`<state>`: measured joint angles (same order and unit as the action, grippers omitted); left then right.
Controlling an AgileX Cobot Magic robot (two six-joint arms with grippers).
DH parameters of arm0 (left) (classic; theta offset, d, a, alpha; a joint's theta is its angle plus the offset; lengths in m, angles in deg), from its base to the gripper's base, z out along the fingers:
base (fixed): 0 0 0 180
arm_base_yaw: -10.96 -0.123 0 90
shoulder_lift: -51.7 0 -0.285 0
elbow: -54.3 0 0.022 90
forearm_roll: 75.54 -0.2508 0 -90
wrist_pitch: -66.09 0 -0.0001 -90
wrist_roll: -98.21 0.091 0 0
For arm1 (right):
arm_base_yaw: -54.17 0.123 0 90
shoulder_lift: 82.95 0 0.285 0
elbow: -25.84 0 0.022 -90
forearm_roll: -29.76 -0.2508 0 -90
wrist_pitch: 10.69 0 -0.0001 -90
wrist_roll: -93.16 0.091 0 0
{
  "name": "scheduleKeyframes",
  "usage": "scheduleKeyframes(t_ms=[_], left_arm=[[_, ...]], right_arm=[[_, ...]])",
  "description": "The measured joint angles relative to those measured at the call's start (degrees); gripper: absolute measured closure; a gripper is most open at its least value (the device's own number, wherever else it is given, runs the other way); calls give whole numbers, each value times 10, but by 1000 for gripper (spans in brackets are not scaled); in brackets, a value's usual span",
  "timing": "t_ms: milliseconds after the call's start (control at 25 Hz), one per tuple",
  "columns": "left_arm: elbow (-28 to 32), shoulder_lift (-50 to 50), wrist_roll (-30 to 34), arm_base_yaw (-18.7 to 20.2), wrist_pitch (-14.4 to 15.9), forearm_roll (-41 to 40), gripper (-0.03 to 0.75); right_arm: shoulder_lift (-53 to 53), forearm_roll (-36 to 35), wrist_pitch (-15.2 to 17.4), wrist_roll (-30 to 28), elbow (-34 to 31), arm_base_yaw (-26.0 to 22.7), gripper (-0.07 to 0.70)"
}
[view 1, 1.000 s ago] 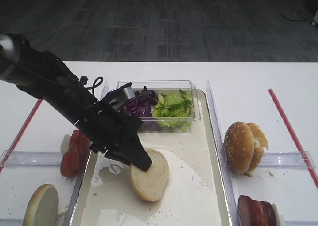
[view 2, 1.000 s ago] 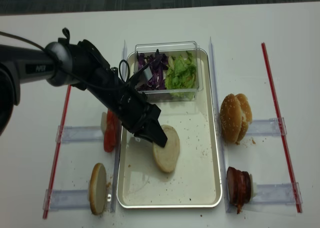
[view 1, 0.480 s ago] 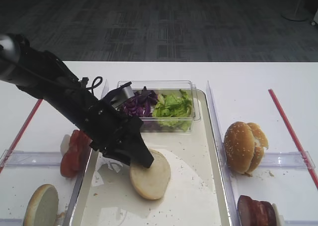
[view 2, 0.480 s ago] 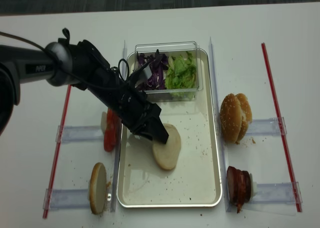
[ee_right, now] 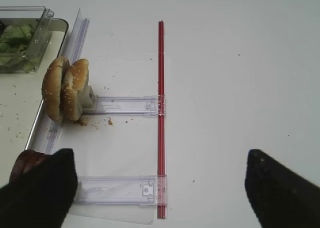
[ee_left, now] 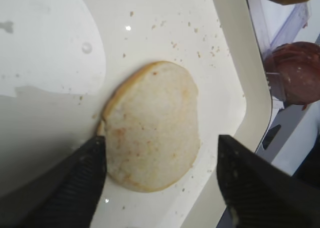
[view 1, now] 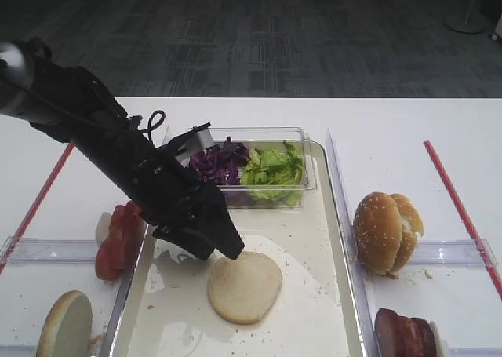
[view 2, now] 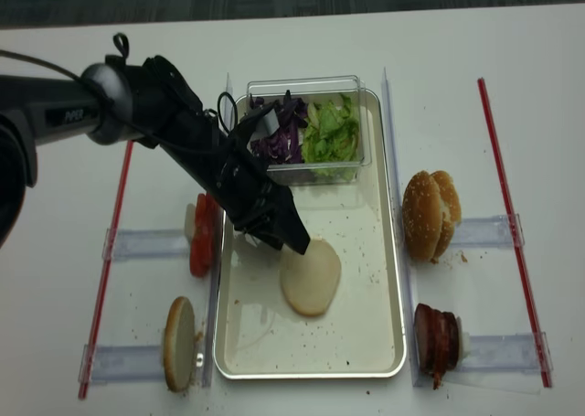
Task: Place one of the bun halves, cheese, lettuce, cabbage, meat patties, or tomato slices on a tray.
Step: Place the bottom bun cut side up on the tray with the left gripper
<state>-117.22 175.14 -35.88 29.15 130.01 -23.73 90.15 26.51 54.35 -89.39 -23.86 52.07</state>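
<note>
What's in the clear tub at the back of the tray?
The tub holds purple cabbage on its left side and green lettuce on its right, both heaped. Whatever lies beneath the heaps is covered. The left arm hides the tub's near-left corner.

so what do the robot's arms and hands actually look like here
The left arm is matte black, with a thin black cable looping off it and small white lettering near its base. Its left hand is black too, ending in broad flat fingers. The right hand shows only as two blurred black fingers.
</note>
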Motion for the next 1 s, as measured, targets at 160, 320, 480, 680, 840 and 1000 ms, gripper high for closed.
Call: scheduleKeyframes(t_ms=[160, 320, 480, 680, 840, 1000], left_arm=[[0, 0, -5, 0, 0, -19, 230], [0, 0, -9, 0, 0, -27, 222], [-1, 0, -13, 0, 9, -26, 222], [-30, 0, -30, 0, 33, -24, 222], [-67, 0, -60, 0, 36, -24, 222], [-107, 1, -125, 0, 38, -53, 222]], right_arm=[[0, 0, 0, 0, 0, 0, -60], [0, 0, 0, 0, 0, 0, -60], [0, 0, 0, 0, 0, 0, -60], [0, 0, 0, 0, 0, 0, -60], [0, 0, 0, 0, 0, 0, -60], [0, 0, 0, 0, 0, 0, -60]])
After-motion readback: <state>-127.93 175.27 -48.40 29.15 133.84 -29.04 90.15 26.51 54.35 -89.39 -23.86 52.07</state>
